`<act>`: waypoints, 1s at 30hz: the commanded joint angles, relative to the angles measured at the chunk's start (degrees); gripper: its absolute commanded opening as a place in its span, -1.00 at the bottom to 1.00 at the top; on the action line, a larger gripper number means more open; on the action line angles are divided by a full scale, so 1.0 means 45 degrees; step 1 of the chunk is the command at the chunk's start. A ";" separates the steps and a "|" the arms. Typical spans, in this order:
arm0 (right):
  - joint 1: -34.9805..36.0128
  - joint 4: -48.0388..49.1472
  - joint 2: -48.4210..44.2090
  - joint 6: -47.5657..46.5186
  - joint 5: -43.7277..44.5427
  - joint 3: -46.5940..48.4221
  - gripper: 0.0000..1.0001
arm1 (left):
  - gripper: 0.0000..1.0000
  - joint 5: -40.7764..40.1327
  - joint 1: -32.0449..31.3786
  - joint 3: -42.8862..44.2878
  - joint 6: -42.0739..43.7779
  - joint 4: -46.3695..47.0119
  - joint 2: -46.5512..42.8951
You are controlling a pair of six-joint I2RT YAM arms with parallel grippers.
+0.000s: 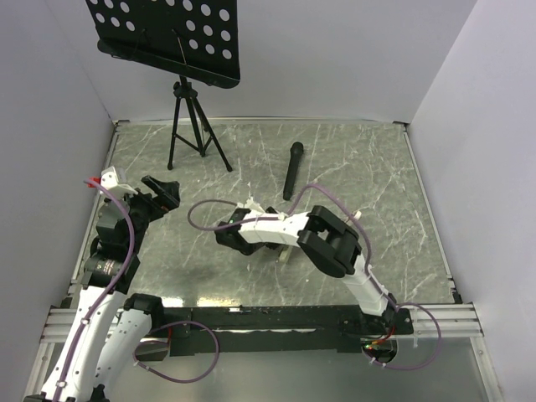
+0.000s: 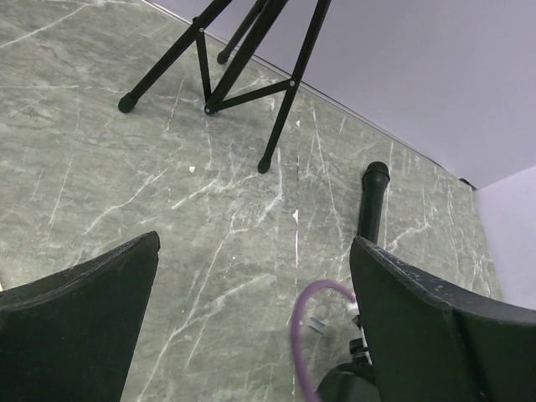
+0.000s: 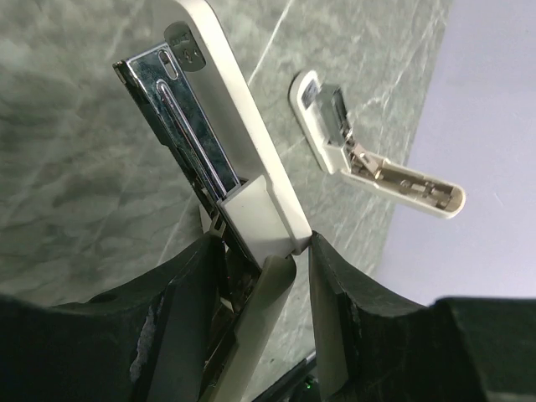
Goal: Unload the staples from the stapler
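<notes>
Stapler [image 3: 247, 142] pinched in right gripper [image 3: 260, 251]; left gripper [image 2: 251, 285] spread; one microphone [image 1: 291, 170], one stand [image 1: 197, 126].

You are working in a robot lab cell, not in a home or an office. The table [image 1: 368, 167] has a green marble-pattern top, and plain pale walls [image 1: 318, 59] close it on three sides. Along its near edge runs an aluminium rail [image 1: 452, 318]. Two robot arms are bolted there, the left arm [image 1: 109, 251] and the right arm [image 1: 335, 243], with purple cables [image 1: 190, 216] looping free. A black music stand [image 1: 167, 33] on a tripod stands at the far side, and a black microphone [image 1: 293, 170] lies on the table near it.
</notes>
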 commanded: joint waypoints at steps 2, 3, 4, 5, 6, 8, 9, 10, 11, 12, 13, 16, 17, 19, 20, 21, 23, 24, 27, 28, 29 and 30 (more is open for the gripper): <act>0.0486 -0.1152 0.1027 0.0092 -0.0266 -0.0678 -0.62 | 0.99 -0.0071 0.0035 0.0102 -0.0146 0.0238 -0.0081; 0.0603 -0.1131 0.1028 0.0131 -0.0344 -0.0699 -0.62 | 0.99 -0.0032 0.0035 0.0102 -0.0146 0.0277 -0.0042; 0.0585 -0.1363 0.0990 0.0208 -0.0268 -0.0641 -0.62 | 0.99 -0.0012 0.0035 0.0102 -0.0146 0.0258 -0.0023; 0.0585 -0.1655 0.0835 0.0345 -0.0093 -0.0544 -0.62 | 0.99 -0.0012 0.0035 0.0141 -0.0146 0.0238 0.0016; 0.0565 -0.1948 0.0736 0.0617 0.0102 -0.0427 -0.62 | 0.99 -0.0012 0.0035 0.0141 -0.0146 0.0219 0.0036; 0.0468 -0.3158 0.0289 0.0988 0.0766 0.0217 -0.61 | 0.99 -0.0012 0.0035 0.0122 -0.0127 0.0218 -0.0022; 0.0429 -0.3259 0.0074 0.0952 0.0942 0.0393 -0.61 | 0.99 -0.0012 0.0035 0.0122 -0.0146 0.0199 -0.0042; 0.0332 -0.3279 -0.0431 0.0855 0.1099 0.0569 -0.61 | 0.99 -0.0031 0.0035 0.0103 -0.0146 0.0238 -0.0061; 0.0292 -0.3279 -0.0688 0.0796 0.1139 0.0629 -0.61 | 0.99 -0.0031 0.0035 0.0102 -0.0166 0.0238 -0.0081; 0.0253 -0.3279 -0.0884 0.0795 0.1197 0.0668 -0.61 | 0.99 -0.0031 0.0035 0.0102 -0.0166 0.0238 -0.0100; 0.0194 -0.3221 -0.1060 0.0776 0.1217 0.0630 -0.60 | 0.99 -0.0051 0.0054 0.0102 -0.0147 0.0219 -0.0101; 0.0174 -0.2889 -0.0693 0.0717 0.1140 0.0280 -0.60 | 0.99 -0.0071 0.0035 0.0102 -0.0147 0.0199 -0.0120; 0.0174 -0.3063 -0.0516 0.0852 0.1101 0.0220 -0.61 | 0.99 -0.0051 0.0035 0.0102 -0.0146 0.0218 -0.0120; 0.0174 -0.3182 -0.0203 0.1497 0.1062 0.0161 -0.61 | 0.99 0.0007 0.0035 0.0102 -0.0127 0.0238 -0.0120; 0.0174 -0.2988 -0.0299 0.1440 0.0829 0.0064 -0.61 | 0.99 0.0027 0.0035 0.0102 -0.0127 0.0257 -0.0101; 0.0174 -0.2039 -0.0512 0.0937 0.0595 -0.0053 -0.61 | 0.99 0.0066 0.0035 0.0083 -0.0127 0.0277 -0.0081; 0.0019 -0.0708 -0.1623 -0.0445 -0.0532 -0.0657 -0.60 | 0.99 0.0242 0.0035 0.0083 -0.0068 0.0335 -0.0042; -0.0098 0.0962 -0.2150 -0.0938 -0.1043 -0.0911 -0.60 | 0.99 0.0300 0.0035 0.0083 -0.0068 0.0355 -0.0023; -0.0779 0.3895 -0.4376 -0.2385 -0.3593 -0.2490 -0.59 | 0.97 0.0457 0.0035 0.0063 -0.0068 0.0394 -0.0023; -0.1053 0.4662 -0.5387 -0.2698 -0.4477 -0.2844 -0.59 | 0.96 0.0496 0.0035 0.0063 -0.0068 0.0433 -0.0023; -0.1269 0.5327 -0.5881 -0.3262 -0.5317 -0.3195 -0.59 | 0.96 0.0689 0.0035 0.0044 -0.0107 0.0472 -0.0023; -0.1870 0.5972 -0.6369 -0.3499 -0.7491 -0.3914 -0.59 | 0.95 0.0788 0.0035 0.0044 -0.0088 0.0492 -0.0023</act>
